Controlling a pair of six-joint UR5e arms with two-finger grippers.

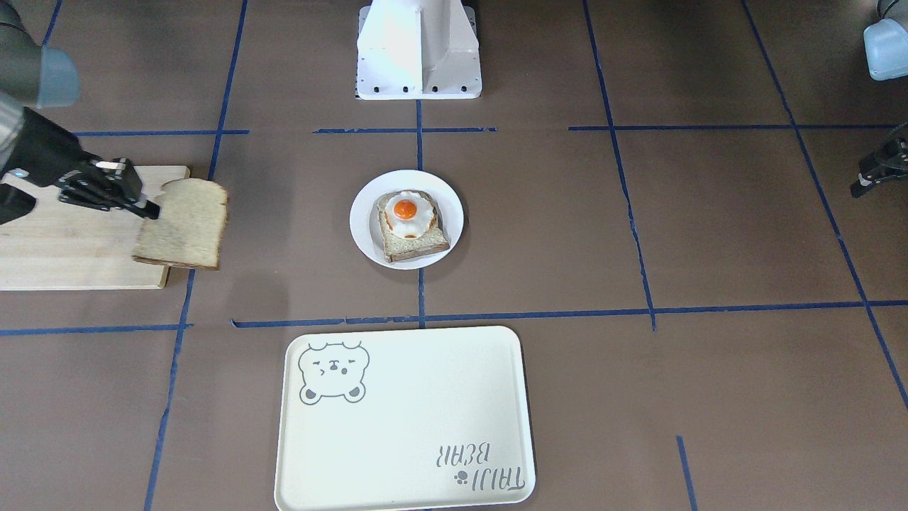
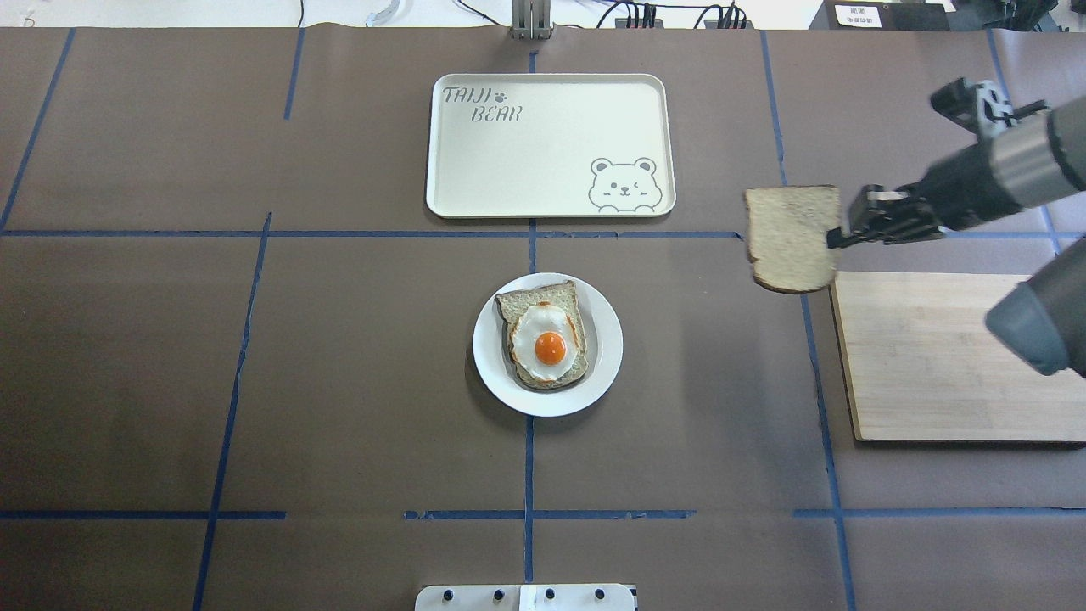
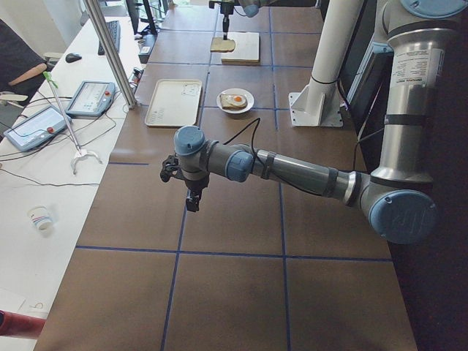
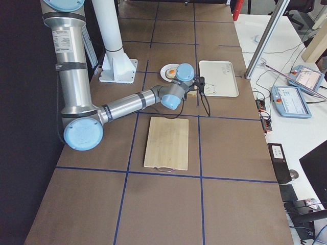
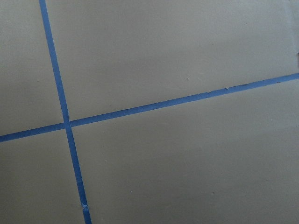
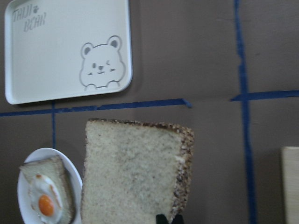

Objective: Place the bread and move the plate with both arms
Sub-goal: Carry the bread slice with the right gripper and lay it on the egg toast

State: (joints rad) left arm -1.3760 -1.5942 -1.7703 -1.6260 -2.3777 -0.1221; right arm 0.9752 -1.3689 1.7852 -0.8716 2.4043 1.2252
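Brown table [image 2: 339, 382] with a blue tape grid [image 2: 528, 475], white pedestal base [image 1: 418, 57] at the middle of the robot-side edge. Right gripper [image 2: 836, 238] is out toward the table's right end, fingers clamped on one edge of the bread [image 2: 789, 238]. The slice is off the table, face up to the overhead camera, just past the wooden cutting board [image 2: 933, 365], at the board's corner nearest the tray. The board lies flat at the right end. The plate [image 2: 604, 356] sits at the table's middle on the centre tape line, well apart from the bread, carrying a toast slice with a fried egg [image 2: 547, 344]. Cream bear tray [image 2: 543, 144] lies between the plate and the operator-side edge, centred, close to the plate without touching. Left gripper [image 3: 191, 201] hangs above bare table toward the left end, fingers pointing down; can't tell whether they're apart or together. Left wrist view shows only table and a tape crossing.
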